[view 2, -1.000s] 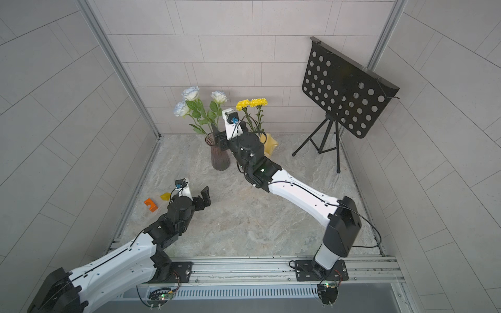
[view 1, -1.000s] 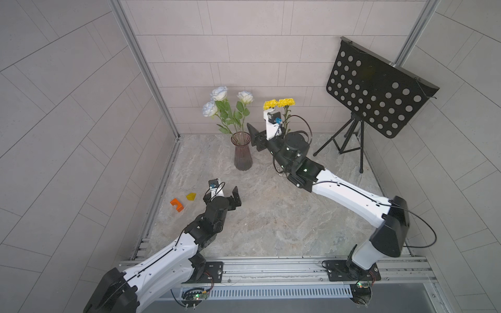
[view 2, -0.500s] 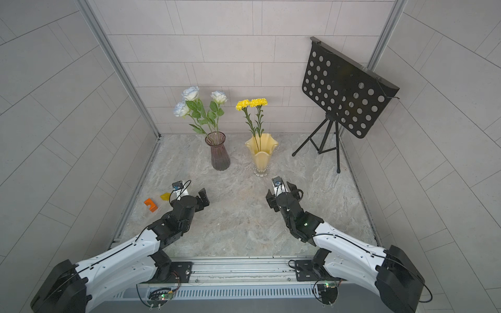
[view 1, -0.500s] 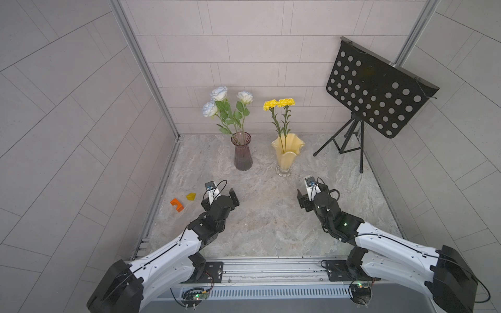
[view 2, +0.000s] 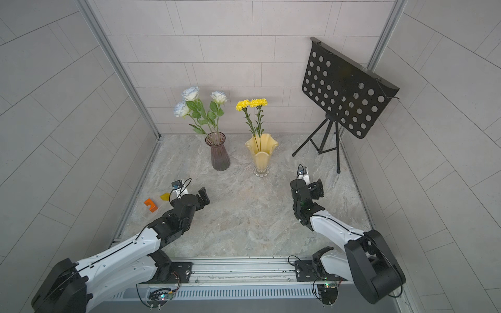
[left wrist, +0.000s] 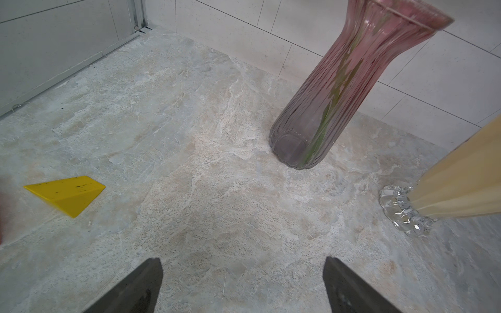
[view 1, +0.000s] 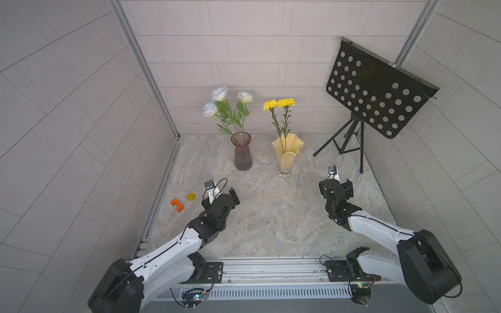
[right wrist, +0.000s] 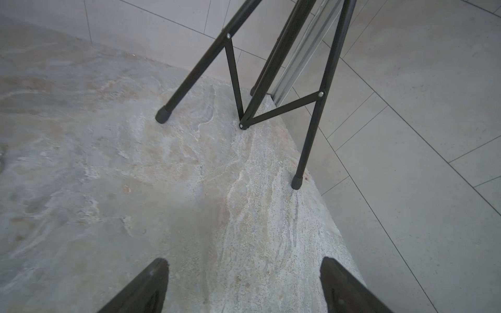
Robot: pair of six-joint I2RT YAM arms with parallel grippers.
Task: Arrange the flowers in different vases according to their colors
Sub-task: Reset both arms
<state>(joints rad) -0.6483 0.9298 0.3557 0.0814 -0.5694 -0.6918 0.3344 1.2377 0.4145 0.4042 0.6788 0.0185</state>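
In a top view: my left hand [view 1: 221,195] and right hand [view 1: 335,187] hang open, empty. Ahead of the left, white roses [view 1: 221,104] stand in the smoky purple ribbed glass vase [view 1: 242,155], yellow frilly blooms [view 1: 279,103] in the pale yellow ruffled vase [view 1: 288,153]. Left wrist: purple vase near; a lunge could topple it. Right wrist: black music-stand legs [right wrist: 310,135] just ahead; a swing might snag them.

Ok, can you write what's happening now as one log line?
white roses: in purple vase | yellow flowers: in yellow vase | left gripper: open, empty | right gripper: open, empty
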